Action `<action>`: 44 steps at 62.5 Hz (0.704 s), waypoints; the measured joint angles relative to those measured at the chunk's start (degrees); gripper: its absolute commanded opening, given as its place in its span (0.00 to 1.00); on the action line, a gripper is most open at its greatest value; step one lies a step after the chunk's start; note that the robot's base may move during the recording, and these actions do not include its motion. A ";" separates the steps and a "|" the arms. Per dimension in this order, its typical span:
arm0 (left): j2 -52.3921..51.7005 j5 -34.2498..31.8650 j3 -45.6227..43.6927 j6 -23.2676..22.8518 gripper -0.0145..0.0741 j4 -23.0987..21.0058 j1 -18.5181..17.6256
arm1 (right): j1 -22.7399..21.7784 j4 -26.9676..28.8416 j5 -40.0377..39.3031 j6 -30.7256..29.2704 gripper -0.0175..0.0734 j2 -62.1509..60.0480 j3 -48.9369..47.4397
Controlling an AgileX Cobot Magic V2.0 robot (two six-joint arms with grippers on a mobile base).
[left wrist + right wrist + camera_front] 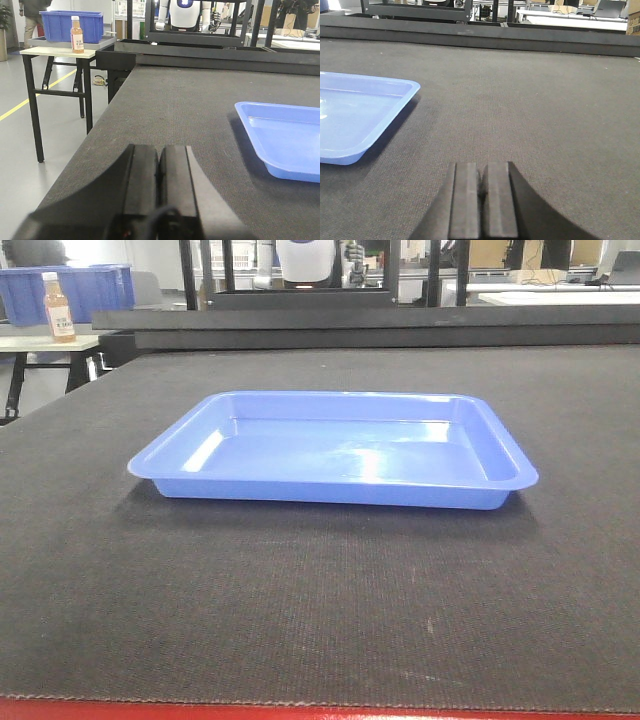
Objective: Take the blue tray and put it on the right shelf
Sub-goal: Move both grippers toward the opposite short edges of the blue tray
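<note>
The blue tray (pixel 335 452) lies flat and empty on the dark mat (pixel 320 600), in the middle of the front view. In the left wrist view the blue tray (pixel 287 140) is at the right, apart from my left gripper (pixel 159 152), which is shut and empty low over the mat. In the right wrist view the blue tray (pixel 355 117) is at the left, apart from my right gripper (pixel 481 170), which is shut and empty. The right shelf is out of view.
The mat table has a red front edge (pixel 320 710) and a dark raised frame (pixel 380 325) along its far side. A side table (pixel 55 52) at the left holds a bottle (pixel 76 35), and a deep blue bin (pixel 70 25) is behind that table. A white robot (pixel 185 12) stands behind.
</note>
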 measured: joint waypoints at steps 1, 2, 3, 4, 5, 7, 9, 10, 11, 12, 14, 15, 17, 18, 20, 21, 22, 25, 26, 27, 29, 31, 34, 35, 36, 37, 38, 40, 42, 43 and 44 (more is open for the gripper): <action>0.00 0.00 0.00 0.00 0.11 0.00 0.00 | 0.00 0.00 0.00 0.00 0.26 0.00 0.00; 0.00 0.00 0.00 0.00 0.11 0.00 0.00 | 0.00 0.00 0.00 0.00 0.26 0.00 0.00; 0.00 0.00 0.00 0.00 0.11 0.00 0.00 | 0.00 0.00 0.00 0.00 0.26 0.00 0.00; 0.00 0.00 0.00 0.00 0.11 0.00 0.00 | 0.00 0.00 0.00 0.00 0.26 0.00 0.00; 0.00 0.00 0.00 0.00 0.11 0.00 0.00 | 0.00 0.00 0.00 0.00 0.26 0.00 0.00; 0.00 0.00 0.00 0.00 0.11 0.00 0.00 | 0.00 0.00 0.00 0.00 0.26 0.00 0.00; 0.00 0.00 0.00 0.00 0.11 0.00 0.00 | 0.00 0.00 0.00 0.00 0.26 0.00 0.00; 0.00 0.00 0.00 0.00 0.11 0.00 0.00 | 0.00 0.00 0.00 0.00 0.26 0.00 0.00; 0.00 0.00 0.00 0.00 0.11 0.00 0.00 | 0.00 0.00 0.00 0.00 0.26 0.00 0.00; 0.00 0.00 0.00 0.00 0.11 0.00 0.00 | 0.00 0.00 0.00 0.00 0.26 0.00 0.00; 0.00 0.00 0.00 0.00 0.11 0.00 0.00 | 0.00 0.00 0.00 0.00 0.26 0.00 0.00; 0.00 0.00 0.00 0.00 0.11 0.00 0.00 | 0.00 0.00 0.00 0.00 0.26 0.00 0.00; 0.00 0.00 0.00 0.00 0.11 0.00 0.00 | 0.00 0.00 0.00 0.00 0.26 0.00 0.00; 0.00 0.00 0.00 0.00 0.11 0.00 0.00 | 0.00 0.00 0.00 0.00 0.26 0.00 0.00; 0.00 0.00 0.00 0.00 0.11 0.00 0.00 | 0.00 0.00 0.00 0.00 0.26 0.00 0.00; 0.00 0.00 0.00 0.00 0.11 0.00 0.00 | 0.00 0.00 0.00 0.00 0.26 0.00 0.00; 0.00 0.00 0.00 0.00 0.11 0.00 0.00 | 0.00 0.00 0.00 0.00 0.26 0.00 0.00; 0.00 0.00 0.00 0.00 0.11 0.00 0.00 | 0.00 0.00 0.00 0.00 0.26 0.00 0.00; 0.00 -0.10 0.00 0.00 0.11 0.00 0.00 | 0.00 0.00 0.00 0.00 0.26 0.00 0.00; 0.00 -0.22 0.00 0.00 0.11 0.00 0.00 | 0.00 0.00 0.00 0.00 0.26 0.00 0.00; 0.00 -0.23 0.00 0.00 0.11 0.00 0.00 | 0.00 0.00 -0.30 0.00 0.26 0.00 0.00; 0.00 -0.23 0.00 0.00 0.11 0.00 0.00 | 0.00 0.00 -0.68 0.00 0.26 0.00 0.00; 0.00 -0.23 0.00 0.00 0.11 0.00 0.00 | 0.00 0.00 -1.41 0.00 0.26 0.00 0.00; 0.00 -0.23 0.00 0.00 0.11 0.00 0.00 | 0.00 0.00 -1.61 0.00 0.26 0.00 0.00; 0.00 -0.32 0.00 0.00 0.11 0.00 0.00 | 0.00 0.00 -1.91 0.00 0.26 0.00 0.00; 0.00 -0.32 0.00 0.00 0.11 0.00 0.00 | 0.00 0.00 -2.15 0.00 0.26 0.00 0.00; 0.00 -0.45 0.00 0.00 0.11 0.00 0.00 | 0.00 0.00 -2.62 0.00 0.26 0.00 0.00; 0.00 -0.88 0.00 0.00 0.11 0.00 0.00 | 0.00 0.00 -3.61 0.00 0.26 0.00 0.00; 0.00 -1.21 0.00 0.00 0.11 0.00 0.00 | 0.00 0.00 -4.62 0.00 0.26 0.00 0.00; 0.00 -1.80 0.00 0.00 0.11 0.00 0.00 | 0.00 0.00 -5.31 0.00 0.26 0.00 0.00; 0.00 -2.09 0.00 0.00 0.11 0.00 0.00 | 0.00 0.00 -5.31 0.00 0.26 0.00 0.00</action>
